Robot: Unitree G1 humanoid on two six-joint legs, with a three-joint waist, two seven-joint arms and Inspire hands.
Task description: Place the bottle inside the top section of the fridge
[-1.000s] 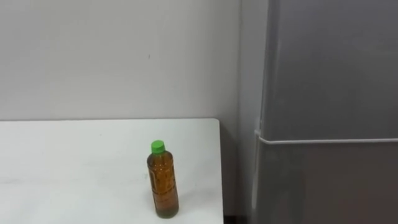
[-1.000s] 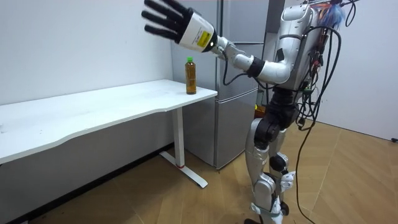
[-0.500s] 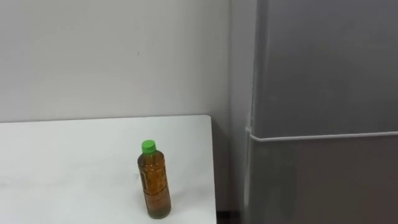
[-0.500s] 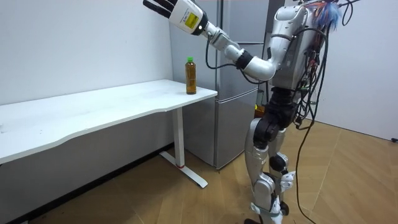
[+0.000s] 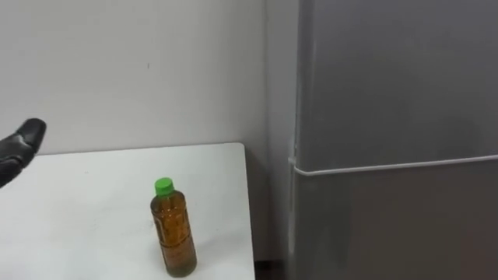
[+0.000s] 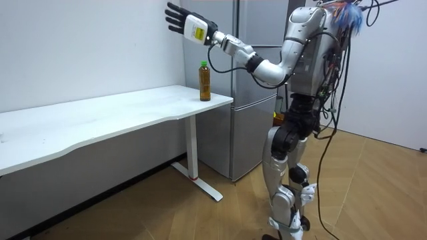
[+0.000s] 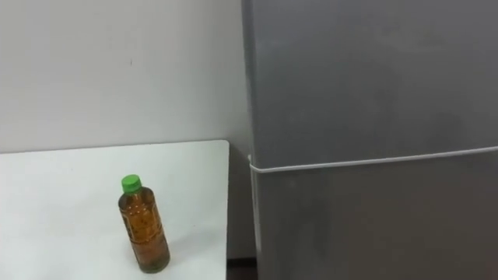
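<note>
Fingers of the black left hand (image 5: pixel 22 140) straight, far left, over bare white tabletop (image 5: pixel 85 179). Amber plastic bottle (image 5: pixel 173 233), green cap, upright lower centre, near tabletop's right edge. Narrow gap, then closed grey fridge (image 5: pixel 389 93).

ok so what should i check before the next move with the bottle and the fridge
1. bottle upright on the table, green cap on: ok
2. upper fridge door open: not ok, it is shut
3. left hand free, fingers open: ok
4. left hand at the bottle: not ok, it is raised and apart from the bottle
5. room behind that door: cannot tell, the shut door hides it
</note>
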